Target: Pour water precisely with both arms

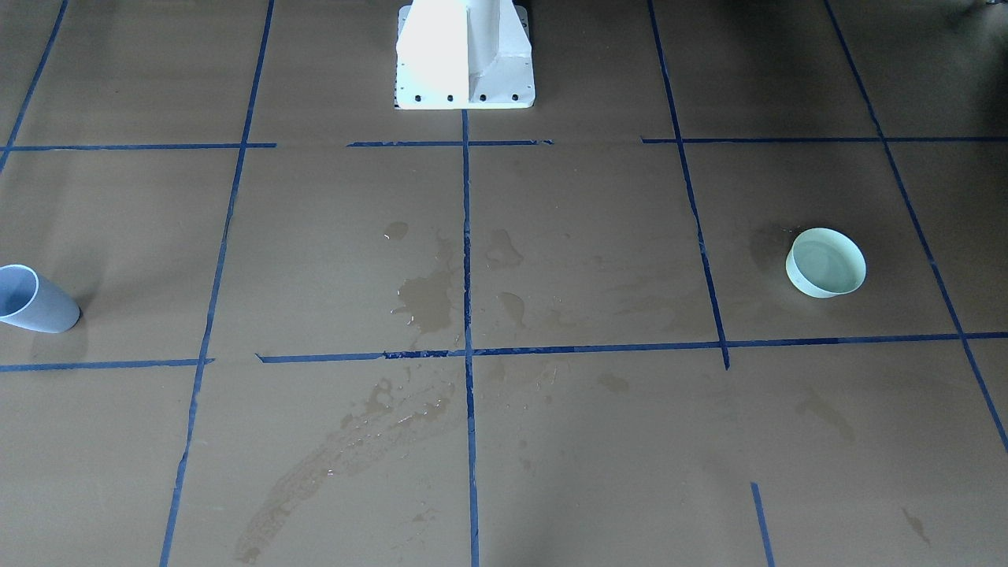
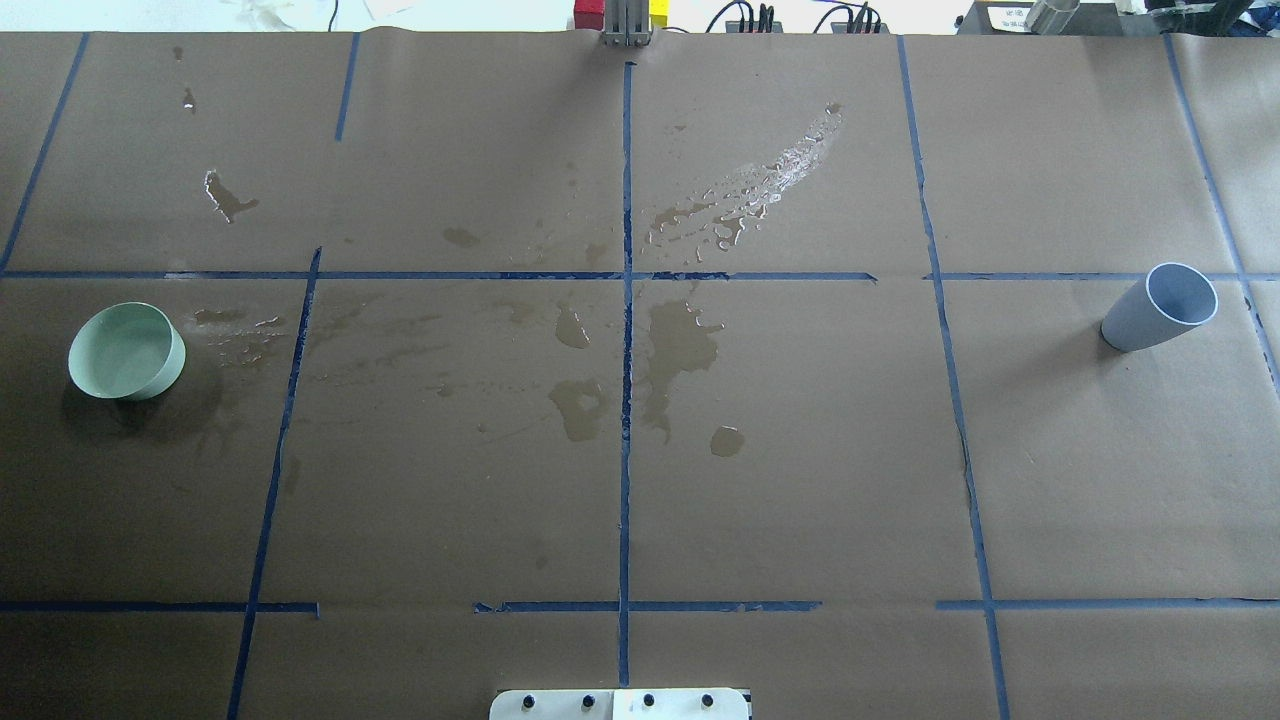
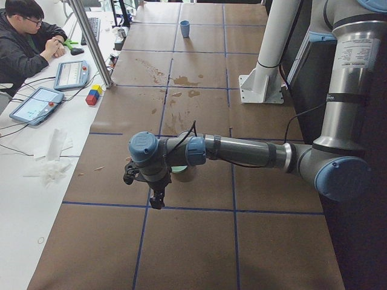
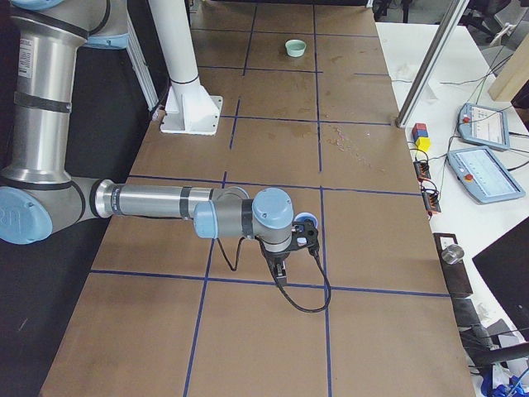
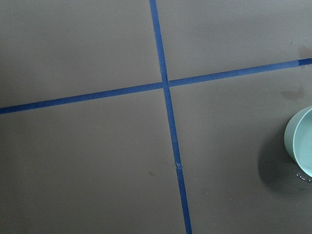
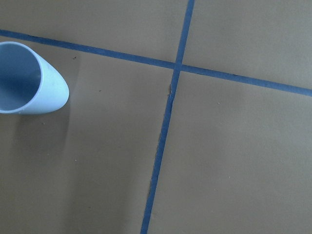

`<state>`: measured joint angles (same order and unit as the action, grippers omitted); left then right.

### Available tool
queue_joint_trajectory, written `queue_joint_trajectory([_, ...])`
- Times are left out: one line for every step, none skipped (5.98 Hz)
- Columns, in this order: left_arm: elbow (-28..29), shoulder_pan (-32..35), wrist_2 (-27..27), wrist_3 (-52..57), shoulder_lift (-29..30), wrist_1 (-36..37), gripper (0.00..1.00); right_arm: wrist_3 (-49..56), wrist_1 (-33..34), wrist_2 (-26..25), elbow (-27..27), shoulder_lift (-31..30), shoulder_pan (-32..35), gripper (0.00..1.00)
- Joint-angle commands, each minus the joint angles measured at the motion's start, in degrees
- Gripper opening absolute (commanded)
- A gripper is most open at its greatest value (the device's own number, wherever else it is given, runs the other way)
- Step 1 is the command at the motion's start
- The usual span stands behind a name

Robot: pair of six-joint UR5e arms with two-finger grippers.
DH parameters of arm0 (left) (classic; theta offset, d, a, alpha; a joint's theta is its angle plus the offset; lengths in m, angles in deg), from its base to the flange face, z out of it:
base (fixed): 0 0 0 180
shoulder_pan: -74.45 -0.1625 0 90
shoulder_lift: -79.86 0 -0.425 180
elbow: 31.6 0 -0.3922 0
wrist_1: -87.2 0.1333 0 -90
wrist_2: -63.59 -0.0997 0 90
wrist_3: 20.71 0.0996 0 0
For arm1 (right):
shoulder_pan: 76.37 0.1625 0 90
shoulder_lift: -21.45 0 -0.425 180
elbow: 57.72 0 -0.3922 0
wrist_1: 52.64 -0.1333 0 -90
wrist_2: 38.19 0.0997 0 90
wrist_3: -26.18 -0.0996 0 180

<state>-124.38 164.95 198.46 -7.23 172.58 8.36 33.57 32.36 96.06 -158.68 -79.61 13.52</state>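
A pale green bowl (image 2: 127,351) (image 1: 825,262) stands on the robot's left side of the brown table. A blue-grey cup (image 2: 1160,305) (image 1: 35,299) stands upright on the right side. Water lies as puddles and streaks (image 2: 680,340) (image 1: 425,299) around the table's middle. I cannot make out any in the cup or bowl. The left arm (image 3: 242,151) reaches over the bowl, its gripper (image 3: 157,199) pointing down beside it. The right arm (image 4: 157,201) holds its gripper (image 4: 281,277) well above the table, near the cup. Whether either gripper is open or shut I cannot tell. The wrist views show only the bowl's edge (image 5: 301,141) and the cup (image 6: 29,78).
Blue tape lines (image 2: 625,400) divide the table into squares. The white pedestal (image 1: 465,55) stands at the robot's edge. A person (image 3: 24,36) sits at a side desk with tablets (image 3: 36,104) and coloured blocks (image 3: 94,95), beyond a metal post (image 3: 91,39).
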Motion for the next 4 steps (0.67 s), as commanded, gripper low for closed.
queue_joint_trajectory([0.5, 0.0, -1.5, 0.0, -0.4, -2.2, 1.0, -0.1, 0.3, -0.5, -0.1, -0.6, -0.3, 1.0])
queue_joint_trajectory([0.4, -0.2, -4.8, 0.0, -0.1, -2.2, 1.0, -0.1, -0.1, -0.2, 0.1, -0.6, -0.3, 1.0])
queue_joint_trajectory([-0.2, -0.3, -5.2, 0.0, -0.3, -2.1, 1.0, -0.2, -0.1, -0.2, 0.0, -0.5, -0.4, 1.0])
queue_joint_trajectory([-0.5, -0.4, -5.0, 0.2, -1.1, -2.2, 1.0, -0.2, -0.1, -0.3, 0.1, -0.4, -0.4, 1.0])
